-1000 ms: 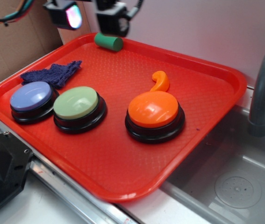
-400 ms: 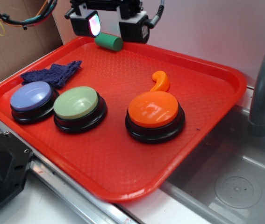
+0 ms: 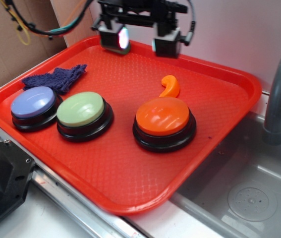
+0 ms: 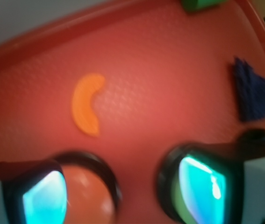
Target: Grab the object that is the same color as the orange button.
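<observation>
The gripper (image 3: 141,40) is held with its jaws spread wide apart, and nothing is pinched between them. Since the two earlier pictures it has been carried across the back of the red tray (image 3: 229,106): a second ago it hung near the back corner by the green cylinder (image 4: 198,4), and now it has been brought along the back rim toward the orange button (image 3: 162,116). The green cylinder can hardly be seen in the exterior view, because it is mostly hidden behind the gripper; in the wrist view only a bit of it is seen at the top edge. This move is judged to be good for the task, because the gripper has been taken nearer to the object (image 3: 170,86), the small orange hook piece. The object has not been touched and has not been moved. It lies flat on the tray just behind the orange button, on the button's far side. It is not yet between the jaws: in the wrist view the object (image 4: 87,109) is seen ahead of the fingertips (image 4: 202,185) and nearer the other jaw, with bare tray between. The blue cloth (image 3: 56,77) lies well away from the orange button, and the green button is nearer to it.
</observation>
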Controlling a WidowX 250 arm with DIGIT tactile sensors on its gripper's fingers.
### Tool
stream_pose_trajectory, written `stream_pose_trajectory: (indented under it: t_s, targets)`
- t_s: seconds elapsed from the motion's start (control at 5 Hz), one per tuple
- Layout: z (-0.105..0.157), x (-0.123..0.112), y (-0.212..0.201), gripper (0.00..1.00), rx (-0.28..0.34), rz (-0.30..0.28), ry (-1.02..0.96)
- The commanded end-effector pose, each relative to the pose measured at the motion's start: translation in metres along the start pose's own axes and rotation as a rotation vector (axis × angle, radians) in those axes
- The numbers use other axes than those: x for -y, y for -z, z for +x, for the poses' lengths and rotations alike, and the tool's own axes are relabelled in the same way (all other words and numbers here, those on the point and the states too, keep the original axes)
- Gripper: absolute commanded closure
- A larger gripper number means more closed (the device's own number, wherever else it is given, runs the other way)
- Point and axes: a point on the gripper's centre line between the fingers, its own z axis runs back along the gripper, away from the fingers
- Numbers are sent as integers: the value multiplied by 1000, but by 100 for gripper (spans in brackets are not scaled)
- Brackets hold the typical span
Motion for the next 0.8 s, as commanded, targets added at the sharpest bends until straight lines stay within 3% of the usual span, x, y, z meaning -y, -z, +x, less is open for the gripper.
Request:
stream_pose_trajectory:
  t_s: [0.0, 0.6]
  targets:
    - [25, 22, 36, 0, 21, -76, 10]
    - [32, 21, 77, 0, -54, -29, 11]
